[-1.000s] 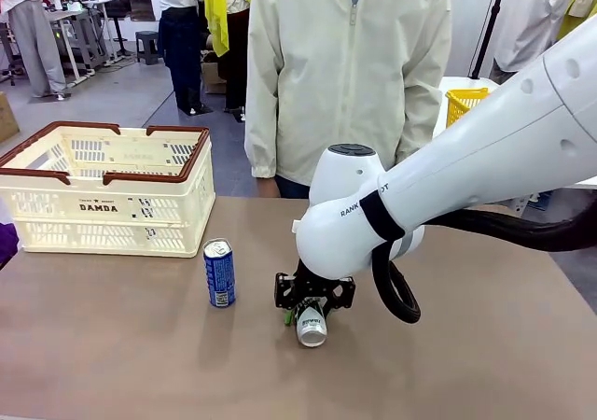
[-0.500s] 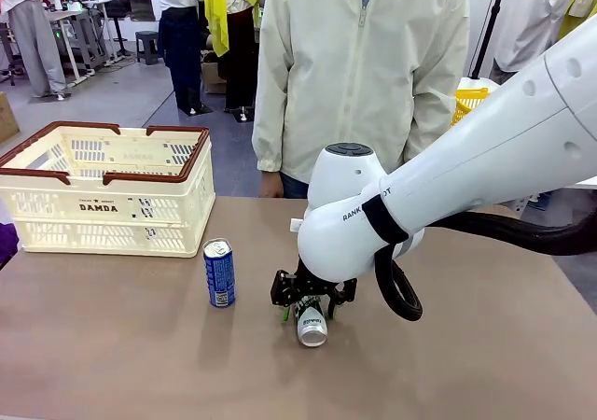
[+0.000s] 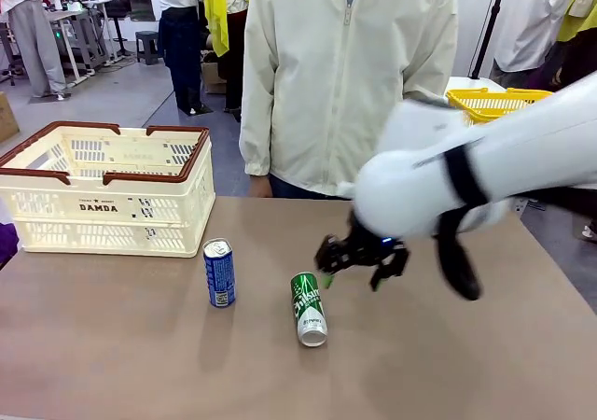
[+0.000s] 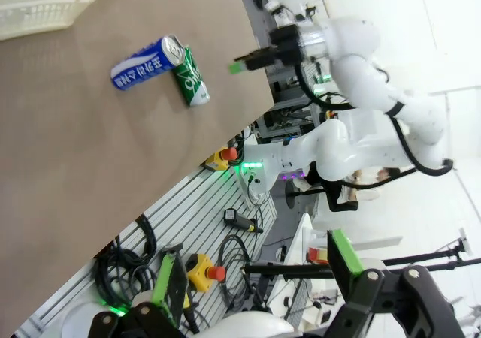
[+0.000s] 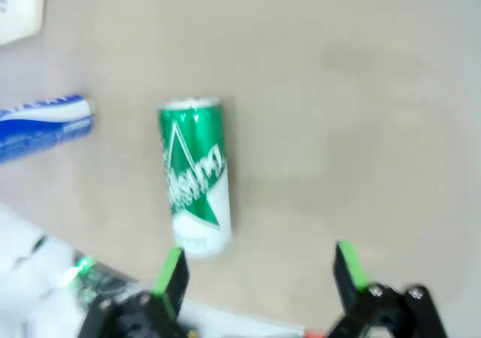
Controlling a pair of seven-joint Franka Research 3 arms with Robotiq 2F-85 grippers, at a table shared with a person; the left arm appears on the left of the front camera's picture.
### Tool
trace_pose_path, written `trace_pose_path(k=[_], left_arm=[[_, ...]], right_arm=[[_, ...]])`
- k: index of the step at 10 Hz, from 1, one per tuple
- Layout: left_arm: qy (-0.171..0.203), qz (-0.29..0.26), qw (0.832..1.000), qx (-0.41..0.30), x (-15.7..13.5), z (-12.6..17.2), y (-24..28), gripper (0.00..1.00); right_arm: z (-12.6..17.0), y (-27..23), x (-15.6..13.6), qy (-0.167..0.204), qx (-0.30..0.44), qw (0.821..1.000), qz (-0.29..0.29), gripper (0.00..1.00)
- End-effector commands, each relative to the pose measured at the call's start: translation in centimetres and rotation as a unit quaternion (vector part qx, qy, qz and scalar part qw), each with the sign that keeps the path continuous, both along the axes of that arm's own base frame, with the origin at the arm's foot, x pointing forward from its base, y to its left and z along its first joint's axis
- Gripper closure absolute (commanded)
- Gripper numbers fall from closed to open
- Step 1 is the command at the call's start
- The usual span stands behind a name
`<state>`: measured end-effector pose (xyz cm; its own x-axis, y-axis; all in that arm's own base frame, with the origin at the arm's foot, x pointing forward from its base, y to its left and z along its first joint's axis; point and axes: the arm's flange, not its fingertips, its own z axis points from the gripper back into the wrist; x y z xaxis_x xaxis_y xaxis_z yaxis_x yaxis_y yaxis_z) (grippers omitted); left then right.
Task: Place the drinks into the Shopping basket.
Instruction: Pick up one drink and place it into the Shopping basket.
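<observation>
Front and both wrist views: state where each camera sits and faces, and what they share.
Front: fixed on the robot's side, facing across the table to the person; right arm and open right hand show.
Left wrist: on the left arm, rolled, looking over the tabletop; open left hand at bottom, right arm beyond.
Right wrist: above the table, looking down; its hand at bottom.
All share the lying green can and blue can.
</observation>
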<state>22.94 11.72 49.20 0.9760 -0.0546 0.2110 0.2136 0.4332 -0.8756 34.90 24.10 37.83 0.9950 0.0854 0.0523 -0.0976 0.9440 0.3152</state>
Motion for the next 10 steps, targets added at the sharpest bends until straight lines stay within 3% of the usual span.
trace_pose_path(k=[1,2,3,4,5,7,8,9,10], left_arm=[[-0.01,-0.002,1.0,-0.01,0.0,0.1,-0.2,0.0],[-0.01,-0.002,1.0,-0.01,0.0,0.1,-0.2,0.0],[-0.01,-0.002,1.0,-0.01,0.0,0.1,-0.2,0.0],[-0.01,-0.002,1.0,-0.01,0.0,0.1,-0.2,0.0],[-0.01,-0.002,1.0,-0.01,0.0,0.1,-0.2,0.0],[-0.01,-0.002,1.0,-0.01,0.0,0.1,-0.2,0.0],[-0.01,-0.002,1.0,-0.01,0.0,0.1,-0.2,0.0],[-0.01,-0.002,1.0,-0.01,0.0,0.1,-0.2,0.0],[-0.01,-0.002,1.0,-0.01,0.0,0.1,-0.2,0.0]], right_arm=[[4.1,-14.6,-2.8,0.08,0.218,0.973,-0.005,0.0],[4.3,-20.7,-3.8,0.088,0.313,0.946,-0.022,0.0],[3.5,-26.1,-4.9,0.081,0.363,0.925,-0.076,0.0],[2.4,-31.1,-7.2,0.007,0.444,0.893,-0.066,0.0],[1.5,-33.7,-8.6,-0.03,0.488,0.869,-0.071,0.0],[-0.9,-34.8,-8.4,-0.031,0.533,0.84,-0.093,0.0],[-2.6,-33.0,-7.4,-0.038,0.529,0.842,-0.102,0.0],[3.0,-39.3,-8.2,-0.036,0.509,0.853,-0.108,0.0],[3.0,-39.3,-8.2,-0.036,0.509,0.853,-0.108,0.0]])
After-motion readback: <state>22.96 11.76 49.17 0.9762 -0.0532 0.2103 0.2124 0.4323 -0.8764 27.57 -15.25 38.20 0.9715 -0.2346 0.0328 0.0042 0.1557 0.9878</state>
